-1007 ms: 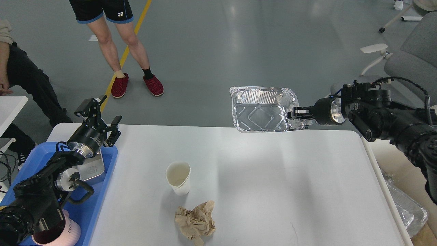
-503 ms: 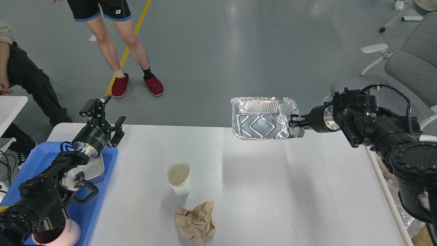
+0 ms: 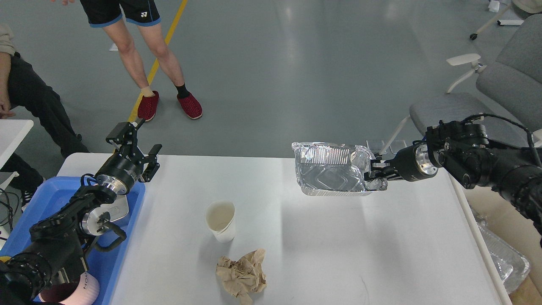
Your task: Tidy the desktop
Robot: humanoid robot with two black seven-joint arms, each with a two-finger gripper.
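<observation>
The white desktop (image 3: 338,237) fills the lower view. A white paper cup (image 3: 221,220) stands upright left of centre. A crumpled brown paper wad (image 3: 241,276) lies in front of it near the front edge. My right gripper (image 3: 372,173) is shut on the right rim of a silver foil tray (image 3: 332,174), held tilted above the desktop's far right part. My left gripper (image 3: 142,157) is open and empty above the far left corner, over the blue plastic tray (image 3: 114,254).
The blue tray holds a metal box (image 3: 120,209) and a pink cup (image 3: 78,292). Foil trays (image 3: 506,258) lie beyond the right edge, a grey chair (image 3: 487,97) behind. Two people stand and sit at the far left; a small white table corner (image 3: 12,131) is there.
My right gripper has lowered the foil tray and drawn it toward the desktop, tilting it flatter. My left gripper has shifted slightly right.
</observation>
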